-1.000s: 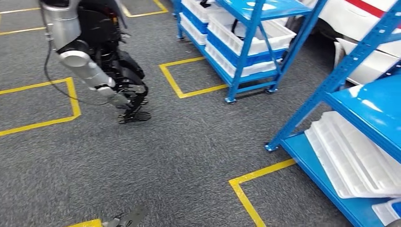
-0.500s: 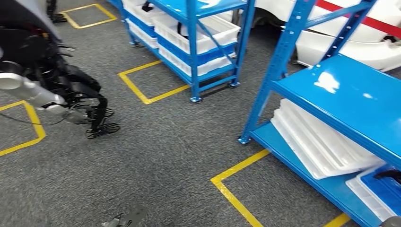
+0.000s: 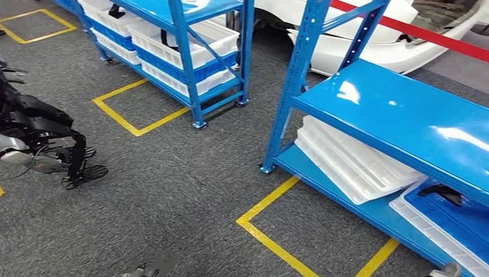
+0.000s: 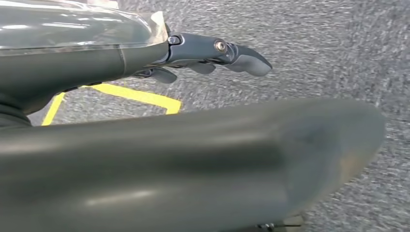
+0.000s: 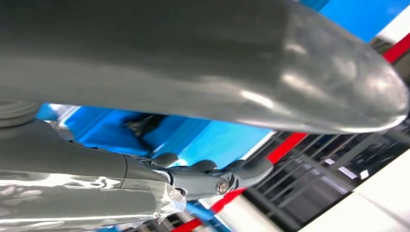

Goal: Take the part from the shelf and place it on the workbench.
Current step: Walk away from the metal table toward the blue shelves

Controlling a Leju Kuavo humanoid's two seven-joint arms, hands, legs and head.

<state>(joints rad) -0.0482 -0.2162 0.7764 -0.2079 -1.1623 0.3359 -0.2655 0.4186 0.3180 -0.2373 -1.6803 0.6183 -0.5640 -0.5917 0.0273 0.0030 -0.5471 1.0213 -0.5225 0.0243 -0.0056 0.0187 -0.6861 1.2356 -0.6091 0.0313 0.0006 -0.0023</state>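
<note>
blue shelf [image 3: 398, 115] edge, open carpet [image 3: 173, 196]

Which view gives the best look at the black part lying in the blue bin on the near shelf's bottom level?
The head view: the black part lies in the blue bin at the picture's right. The right wrist view shows a dark blurred shape against blue, possibly the same part. The left wrist view looks at carpet.
</note>
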